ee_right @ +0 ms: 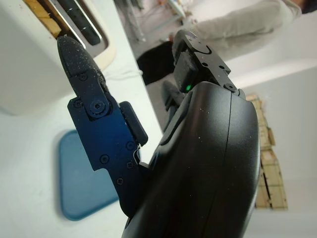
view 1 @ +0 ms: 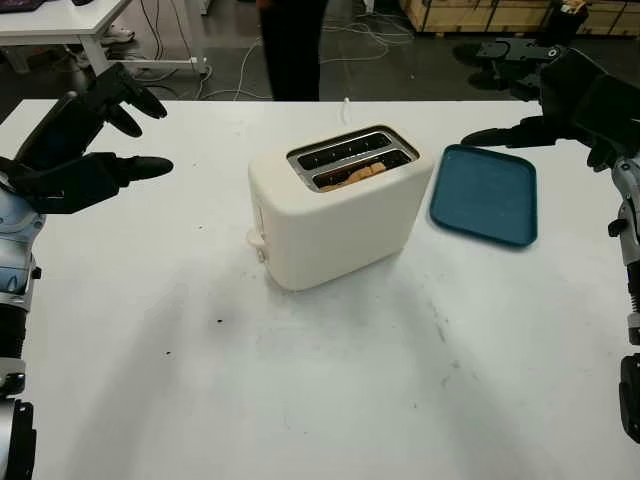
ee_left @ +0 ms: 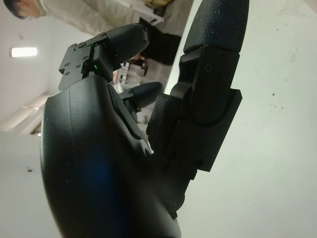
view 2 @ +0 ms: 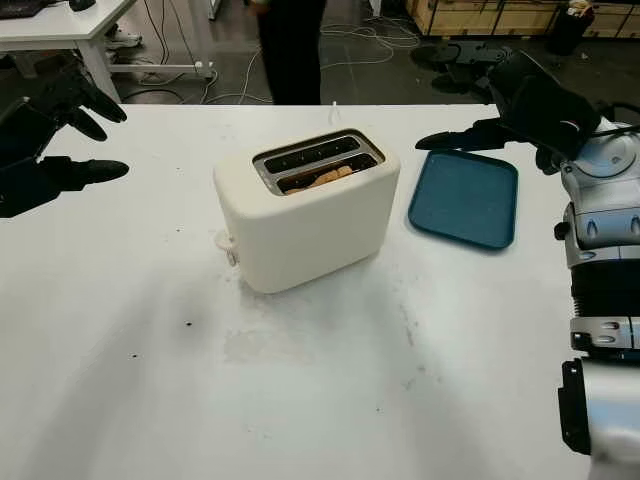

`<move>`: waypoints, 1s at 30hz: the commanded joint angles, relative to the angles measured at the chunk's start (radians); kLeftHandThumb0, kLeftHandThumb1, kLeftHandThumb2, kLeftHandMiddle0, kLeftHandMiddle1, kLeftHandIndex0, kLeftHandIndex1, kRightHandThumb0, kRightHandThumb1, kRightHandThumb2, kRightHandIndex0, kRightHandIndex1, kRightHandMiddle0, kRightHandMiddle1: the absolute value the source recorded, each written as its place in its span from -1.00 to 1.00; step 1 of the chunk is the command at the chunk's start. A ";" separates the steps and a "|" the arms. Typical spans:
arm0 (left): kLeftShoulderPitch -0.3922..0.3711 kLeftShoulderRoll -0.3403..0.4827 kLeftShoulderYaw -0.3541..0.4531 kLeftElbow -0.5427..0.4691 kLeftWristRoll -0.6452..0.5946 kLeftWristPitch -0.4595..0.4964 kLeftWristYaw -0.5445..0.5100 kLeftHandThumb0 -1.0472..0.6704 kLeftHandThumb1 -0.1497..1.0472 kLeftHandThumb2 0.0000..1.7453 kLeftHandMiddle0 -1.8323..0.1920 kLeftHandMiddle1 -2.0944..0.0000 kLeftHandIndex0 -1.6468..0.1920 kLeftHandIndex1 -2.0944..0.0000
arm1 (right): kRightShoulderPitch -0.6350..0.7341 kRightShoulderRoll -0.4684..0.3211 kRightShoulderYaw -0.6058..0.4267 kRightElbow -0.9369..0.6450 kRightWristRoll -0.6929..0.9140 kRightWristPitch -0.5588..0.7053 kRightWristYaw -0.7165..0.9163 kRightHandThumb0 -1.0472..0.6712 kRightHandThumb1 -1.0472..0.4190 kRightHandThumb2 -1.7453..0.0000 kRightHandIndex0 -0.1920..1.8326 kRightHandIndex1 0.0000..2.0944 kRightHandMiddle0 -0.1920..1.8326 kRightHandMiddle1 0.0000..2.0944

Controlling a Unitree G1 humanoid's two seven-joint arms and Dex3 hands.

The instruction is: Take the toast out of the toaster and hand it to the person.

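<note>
A cream toaster [view 1: 335, 210] stands in the middle of the white table [view 1: 300, 380]. A slice of toast [view 1: 355, 175] sits low in its nearer slot; the far slot looks dark. My left hand [view 1: 95, 140] is open, raised above the table's left side, well away from the toaster. My right hand [view 1: 545, 95] is open too, hovering over the far right, above the blue tray's far edge. A person [view 1: 292, 45] in dark trousers stands behind the table. The toast [ee_right: 42, 12] also shows in the right wrist view.
A blue tray [view 1: 485, 195] lies flat to the right of the toaster. The toaster's lever [view 1: 256, 240] sticks out on its left end. Cables and desk legs [view 1: 100, 45] lie on the floor beyond the table.
</note>
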 commanded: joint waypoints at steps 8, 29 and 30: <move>0.015 0.004 0.003 -0.001 0.007 -0.002 0.017 -1.00 0.79 -0.73 0.81 -0.58 0.79 -0.44 | -0.001 0.001 0.001 -0.018 -0.008 0.000 -0.012 -0.51 -0.50 1.00 -0.80 -0.33 -0.43 -0.99; 0.012 0.003 0.005 -0.002 0.001 -0.003 0.015 -1.00 0.79 -0.74 0.81 -0.57 0.79 -0.44 | -0.014 -0.002 0.002 -0.006 -0.007 -0.008 0.000 -0.51 -0.51 1.00 -0.81 -0.37 -0.44 -1.00; 0.012 0.002 0.006 -0.004 -0.003 0.002 0.011 -1.00 0.79 -0.74 0.81 -0.57 0.79 -0.44 | -0.013 -0.004 0.005 -0.013 -0.012 -0.006 -0.002 -0.51 -0.51 1.00 -0.81 -0.37 -0.44 -1.00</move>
